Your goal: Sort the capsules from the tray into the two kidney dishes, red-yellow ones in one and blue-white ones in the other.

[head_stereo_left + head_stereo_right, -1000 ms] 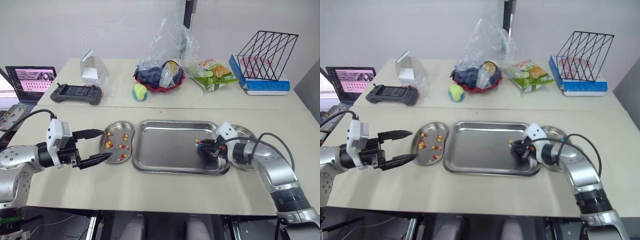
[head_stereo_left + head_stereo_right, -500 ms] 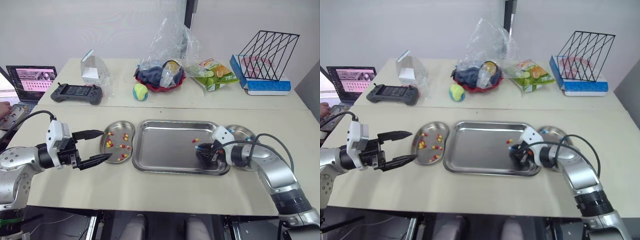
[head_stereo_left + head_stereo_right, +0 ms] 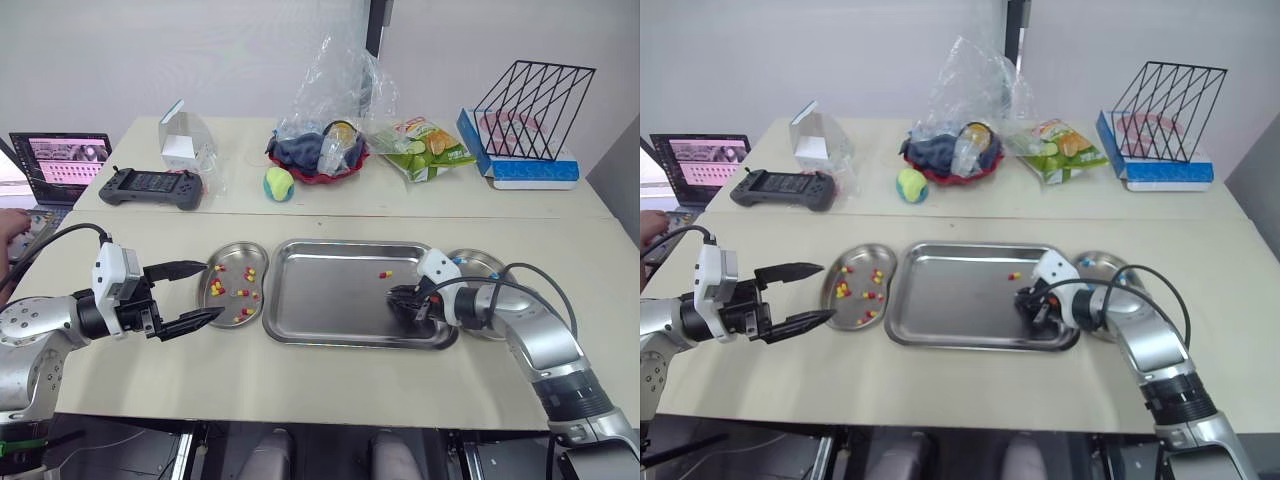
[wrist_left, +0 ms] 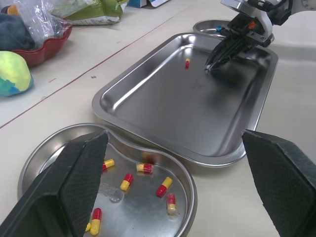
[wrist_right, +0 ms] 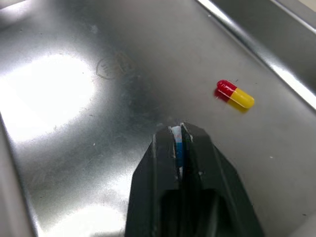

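Capsules sat in three places at that moment. Red-yellow capsules (image 3: 243, 292) lay scattered in the left kidney dish (image 3: 236, 246), which sat just beside the tray (image 3: 320, 305) on its left. One lone red-yellow capsule (image 3: 383, 273) rested loose on the tray floor, right of centre and toward the far rim. And there was the right gripper (image 5: 177, 134), down low inside the tray's right end, its two black fingers clamped tight on a blue-white capsule (image 5: 178, 148). The blue and white showed in the slit between the tips in the right wrist view. The lone capsule lay near those tips but apart from them. Behind the right arm, the right kidney dish (image 3: 487, 262) sat against the tray's right edge, with a blue speck (image 4: 217, 28) inside it. Over on the other side, the left gripper (image 3: 215, 288) hovered above the table (image 3: 300, 370) at the left dish's outer edge, fingers spread wide, holding nothing.
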`<state>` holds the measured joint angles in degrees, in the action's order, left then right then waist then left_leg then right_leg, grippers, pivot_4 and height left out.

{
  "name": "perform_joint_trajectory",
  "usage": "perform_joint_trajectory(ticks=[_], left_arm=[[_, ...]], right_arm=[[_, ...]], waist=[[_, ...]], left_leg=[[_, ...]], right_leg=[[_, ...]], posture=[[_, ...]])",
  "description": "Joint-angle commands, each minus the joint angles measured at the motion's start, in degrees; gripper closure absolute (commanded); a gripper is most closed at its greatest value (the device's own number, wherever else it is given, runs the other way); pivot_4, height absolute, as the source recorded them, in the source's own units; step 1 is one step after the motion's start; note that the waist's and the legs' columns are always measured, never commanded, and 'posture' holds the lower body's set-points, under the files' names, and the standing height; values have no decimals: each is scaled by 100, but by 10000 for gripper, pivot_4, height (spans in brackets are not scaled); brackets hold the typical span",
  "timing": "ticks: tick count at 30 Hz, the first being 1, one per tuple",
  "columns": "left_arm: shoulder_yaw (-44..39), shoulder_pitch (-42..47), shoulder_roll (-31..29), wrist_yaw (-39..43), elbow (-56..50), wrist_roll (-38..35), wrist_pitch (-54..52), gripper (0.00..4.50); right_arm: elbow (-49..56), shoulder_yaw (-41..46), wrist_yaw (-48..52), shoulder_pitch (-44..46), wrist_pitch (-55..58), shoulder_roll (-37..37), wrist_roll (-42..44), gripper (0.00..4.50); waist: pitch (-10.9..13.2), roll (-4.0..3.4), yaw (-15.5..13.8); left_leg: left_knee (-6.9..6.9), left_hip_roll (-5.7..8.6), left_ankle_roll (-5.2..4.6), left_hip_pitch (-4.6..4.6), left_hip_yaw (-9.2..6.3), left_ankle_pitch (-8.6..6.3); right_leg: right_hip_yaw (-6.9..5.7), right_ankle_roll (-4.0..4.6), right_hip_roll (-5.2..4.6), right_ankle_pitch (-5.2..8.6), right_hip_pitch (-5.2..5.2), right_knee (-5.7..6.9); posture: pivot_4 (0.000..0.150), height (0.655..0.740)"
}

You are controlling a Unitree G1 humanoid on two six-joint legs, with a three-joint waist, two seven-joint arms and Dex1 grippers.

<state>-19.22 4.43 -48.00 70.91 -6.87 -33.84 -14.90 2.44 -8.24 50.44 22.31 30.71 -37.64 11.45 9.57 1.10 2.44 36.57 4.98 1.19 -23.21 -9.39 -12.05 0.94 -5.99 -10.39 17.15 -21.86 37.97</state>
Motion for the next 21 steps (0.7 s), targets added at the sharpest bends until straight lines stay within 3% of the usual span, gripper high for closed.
perform_joint_trajectory(ticks=[1, 5, 12, 15, 21], left_arm=[[-214, 11, -91, 42, -47, -69, 120, 0], [-192, 67, -100, 71, 1, -63, 125, 0], [-56, 347, -87, 132, 227, 6, 149, 0], [28, 468, -47, 155, 312, 36, 175, 0], [146, 573, 5, 195, 433, 78, 256, 0]], right_arm=[[163, 159, -52, 69, 245, -22, 92, 44636], [440, 810, 42, 228, 395, 8, 750, 44636], [-417, 1864, 188, 189, 52, -1135, 685, 44636], [-664, 1918, 327, -110, -226, -1510, 521, 44636], [-725, 1884, 325, -435, -321, -1512, 480, 44636]], waist=[[0, 0, 0], [0, 0, -5], [1, 0, -46], [1, 0, -36], [0, -1, 88]], left_leg=[[0, 0, 0, 0, 0, 0], [1, 1, 2, -11, 0, 1], [2, 3, 6, -18, 3, 4], [2, 1, 5, -19, 7, 3], [2, -5, 5, -11, 20, 4]], right_leg=[[0, 0, 0, 0, 0, 0], [1, 1, -2, 0, -9, 2], [0, 2, -2, -1, -17, 3], [0, 2, -2, -1, -19, 4], [4, 2, -2, -1, -22, 12]], posture=[[1500, 7391], [1500, 7391], [1500, 7391], [1500, 7391], [1500, 7391]])
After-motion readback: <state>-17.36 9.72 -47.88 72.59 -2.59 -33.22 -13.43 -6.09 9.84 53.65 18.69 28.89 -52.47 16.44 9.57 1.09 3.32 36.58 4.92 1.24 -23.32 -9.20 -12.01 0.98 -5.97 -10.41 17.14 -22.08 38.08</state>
